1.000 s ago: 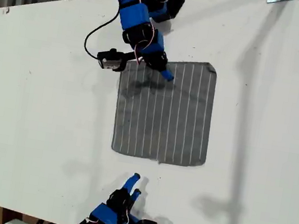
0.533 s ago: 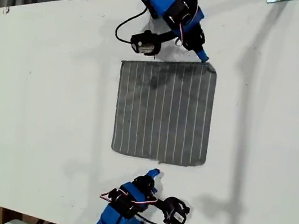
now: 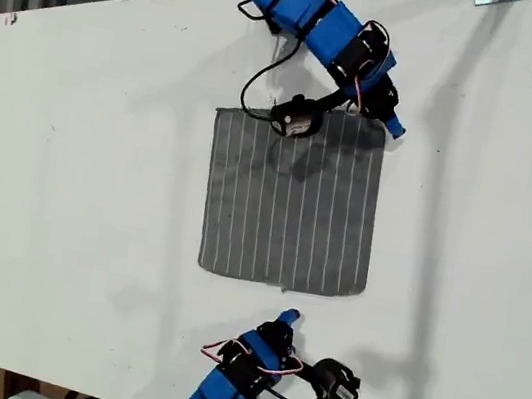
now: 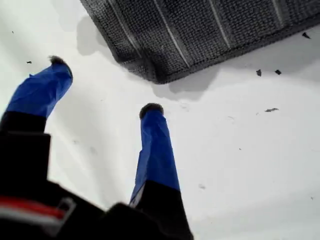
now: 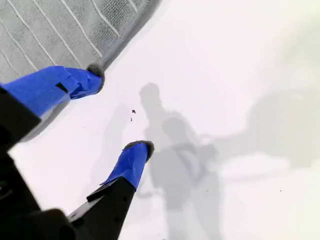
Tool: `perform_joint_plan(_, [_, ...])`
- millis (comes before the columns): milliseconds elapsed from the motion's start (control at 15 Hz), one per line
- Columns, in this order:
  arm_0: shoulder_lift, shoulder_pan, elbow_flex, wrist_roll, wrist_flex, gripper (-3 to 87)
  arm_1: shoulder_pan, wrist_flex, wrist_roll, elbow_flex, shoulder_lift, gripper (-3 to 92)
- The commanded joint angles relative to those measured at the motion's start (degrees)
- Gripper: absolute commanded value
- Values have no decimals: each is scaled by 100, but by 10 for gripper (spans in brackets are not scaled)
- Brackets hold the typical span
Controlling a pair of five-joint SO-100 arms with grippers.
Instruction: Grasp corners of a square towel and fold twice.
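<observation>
Both grippers wait open at the towel, nothing held.

The towel point(image 3: 292, 200) lies flat and unfolded on the table point(image 3: 77, 180), so I judge that no fold is made yet. My first gripper point(image 4: 102, 90) has its jaws spread, empty, just beside a rounded corner point(image 4: 152, 75) of the cloth, not touching it; I think it stands there to come around this corner. My second gripper point(image 5: 122, 112) is also spread, with one fingertip point(image 5: 95, 75) at the towel edge point(image 5: 125, 35) and the other over bare table, as if to take the edge between them. In the exterior view one arm is at the towel's upper right corner point(image 3: 378, 128), the other arm below its lower edge. I see no container here.
</observation>
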Motion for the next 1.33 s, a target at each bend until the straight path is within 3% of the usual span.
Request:
perform_joint_plan(0, [44, 70, -334, -35, 114, 257, 220, -44, -229, -114, 26, 321])
perform_joint_plan(467, [0, 149, -457, -211, 360, 256, 519, -598, -325, 853, 378, 316])
perform_joint_plan(733, [-9, 220, -466, -316, 404, 256, 448, -1151, -105, 1415, 527, 200])
perform_joint_plan(800, [-26, 202, -466, -299, 396, 257, 448, -1187, -97, 1415, 527, 60])
perform_joint_plan(867, [-97, 176, -466, -237, 343, 245, 448, -1257, -97, 1415, 519, -1])
perform_joint_plan(1067, [-536, 176, -835, -105, 149, 246, 448, -1371, -123, 1389, 457, -1])
perform_joint_plan(1267, [-2224, 53, -2610, 431, -35, 247, 562, -1354, -308, 1204, 299, -1])
